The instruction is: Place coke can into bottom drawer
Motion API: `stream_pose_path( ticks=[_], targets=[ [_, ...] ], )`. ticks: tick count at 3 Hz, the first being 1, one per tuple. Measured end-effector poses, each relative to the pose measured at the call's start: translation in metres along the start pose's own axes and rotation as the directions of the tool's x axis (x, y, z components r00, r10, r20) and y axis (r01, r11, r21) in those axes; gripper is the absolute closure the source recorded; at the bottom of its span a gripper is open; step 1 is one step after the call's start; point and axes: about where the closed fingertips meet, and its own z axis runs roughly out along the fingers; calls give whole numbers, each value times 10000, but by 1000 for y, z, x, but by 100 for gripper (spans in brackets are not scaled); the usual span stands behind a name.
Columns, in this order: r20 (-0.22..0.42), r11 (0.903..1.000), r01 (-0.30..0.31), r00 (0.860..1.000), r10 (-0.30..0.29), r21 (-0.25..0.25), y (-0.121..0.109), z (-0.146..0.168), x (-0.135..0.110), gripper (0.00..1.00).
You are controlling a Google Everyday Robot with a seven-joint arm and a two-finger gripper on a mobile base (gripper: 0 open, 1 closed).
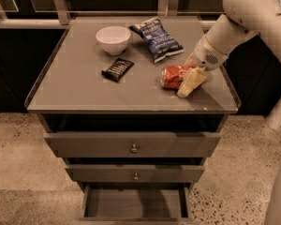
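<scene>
The coke can (174, 76), red with white lettering, lies on its side on the cabinet top (84, 90), right of centre near the front. My gripper (187, 81) reaches down from the upper right and sits at the can's right end, with a cream finger (191, 82) in front of it. The bottom drawer (133, 204) is pulled open at the foot of the cabinet, showing a bare grey floor.
A white bowl (113, 40), a blue chip bag (157, 39) and a dark snack bar (117, 69) lie on the top. Two closed drawers with round knobs (134, 148) sit above the open one. The speckled floor (18, 158) surrounds the cabinet.
</scene>
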Motion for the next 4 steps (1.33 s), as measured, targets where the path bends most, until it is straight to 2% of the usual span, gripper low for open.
stream_pose_path(
  ticks=[2,3,4],
  targets=[
    [0,10000,0,10000,0,-1,0,-1,0,90],
    [0,10000,0,10000,0,-1,0,-4,-2,100],
    [438,9983,-560,9974,566,-156,26,-22,17,100]
  ],
)
